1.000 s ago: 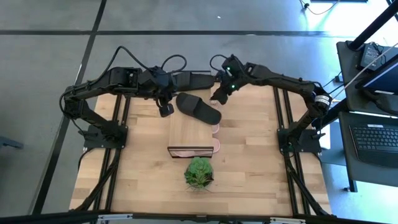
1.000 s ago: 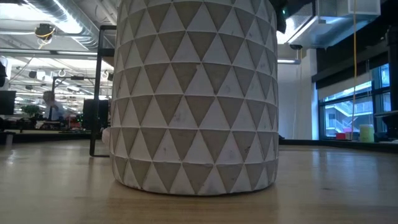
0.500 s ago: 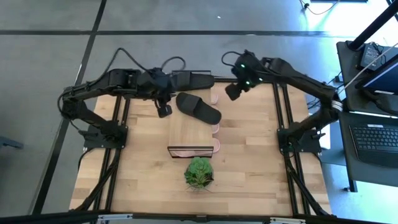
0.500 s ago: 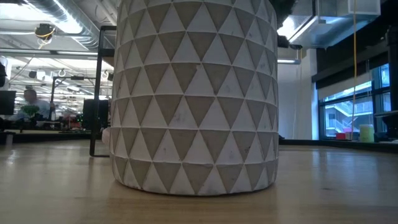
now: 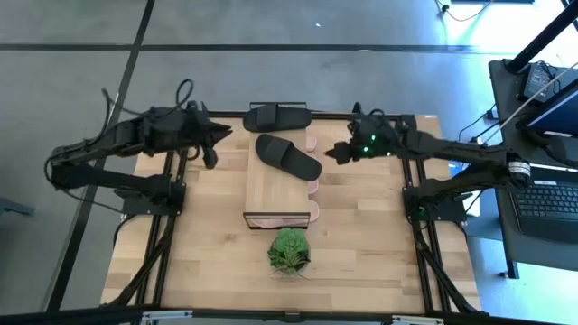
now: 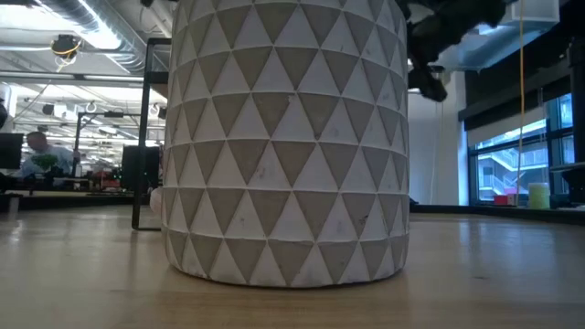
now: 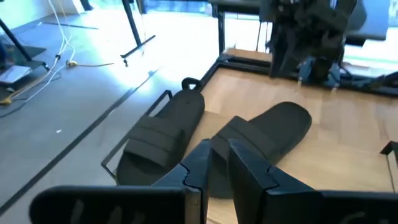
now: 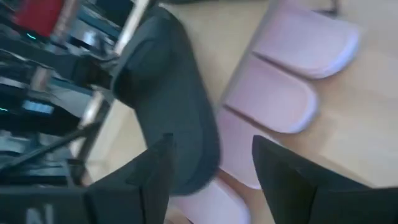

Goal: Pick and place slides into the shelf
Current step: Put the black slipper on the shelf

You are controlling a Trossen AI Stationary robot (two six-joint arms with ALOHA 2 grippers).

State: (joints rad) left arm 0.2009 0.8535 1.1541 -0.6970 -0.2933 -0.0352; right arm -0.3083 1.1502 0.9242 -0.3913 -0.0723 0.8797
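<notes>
1. Where the table (image 5: 379,262) comes closest to its near edge, the small potted plant (image 5: 289,250) stands just in front of the shelf (image 5: 271,191); it is not part of the task.
2. The shelf lies at the middle of the table, its long side running from near to far. A pink slide (image 5: 280,218) shows in its near end, and more pink slides (image 5: 312,187) show along its right side.
3. One black slide (image 5: 289,156) lies slantwise on the far part of the shelf's plank top, sole down and strap up. It is judged to be light, bendable foam with a smooth, rather slippery sole. The raised strap or the sole's thin side edge would offer the surest hold.
4. A second black slide (image 5: 277,116) rests on top of the shelf, at its far end. It is probably of the same soft, light make and unlikely to be harmed by a firm pinch.
5. The left gripper (image 5: 210,153) hovers towards the far left corner with jaws narrow, almost together, and empty.
6. The right gripper (image 5: 332,153) hovers just right of the shelf's far end with jaws wide and empty.
</notes>
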